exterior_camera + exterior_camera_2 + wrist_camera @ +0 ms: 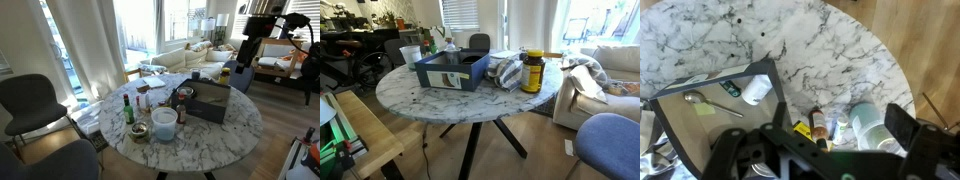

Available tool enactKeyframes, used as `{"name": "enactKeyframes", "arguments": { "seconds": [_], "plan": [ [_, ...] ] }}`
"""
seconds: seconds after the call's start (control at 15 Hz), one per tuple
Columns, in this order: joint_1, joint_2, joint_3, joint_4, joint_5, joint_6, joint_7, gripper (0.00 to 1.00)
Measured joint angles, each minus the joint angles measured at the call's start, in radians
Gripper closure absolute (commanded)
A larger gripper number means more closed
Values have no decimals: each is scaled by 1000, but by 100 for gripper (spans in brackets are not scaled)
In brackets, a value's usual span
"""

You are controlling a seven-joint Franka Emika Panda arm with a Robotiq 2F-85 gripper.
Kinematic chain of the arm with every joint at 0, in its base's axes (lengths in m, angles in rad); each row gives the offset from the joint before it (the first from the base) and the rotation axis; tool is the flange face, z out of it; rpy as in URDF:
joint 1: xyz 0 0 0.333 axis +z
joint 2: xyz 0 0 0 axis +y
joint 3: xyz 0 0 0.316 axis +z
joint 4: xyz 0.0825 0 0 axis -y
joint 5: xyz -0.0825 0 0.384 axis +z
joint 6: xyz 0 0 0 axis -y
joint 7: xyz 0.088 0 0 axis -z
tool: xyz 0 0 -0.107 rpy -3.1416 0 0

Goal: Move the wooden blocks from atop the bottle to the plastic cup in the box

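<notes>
While high over the table, hand wide apart; green bottle, white tub near box

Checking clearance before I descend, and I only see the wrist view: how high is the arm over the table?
Observer: In an exterior view the arm hangs high, above everything on the table.
Operator: Anything tall by the white tub?
Observer: A green bottle stands upright beside the white tub, taller than it.
Operator: Chairs nearby?
Observer: A grey chair sits at the table's edge near that bottle.
</notes>
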Motion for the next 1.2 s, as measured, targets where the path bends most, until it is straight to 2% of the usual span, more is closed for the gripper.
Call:
{"name": "enactKeyframes", "arguments": {
  "seconds": [0.4,0.6,0.73,0.87,1.2],
  "plan": [
    [-1,1,0,2,0,7,3,0],
    [-9,51,-14,49,12,180,26,0],
    [-7,146,-18,123,15,297,27,0],
    [6,259,-25,220,48,316,25,0],
    [35,563,-17,460,113,176,42,0]
  ]
}}
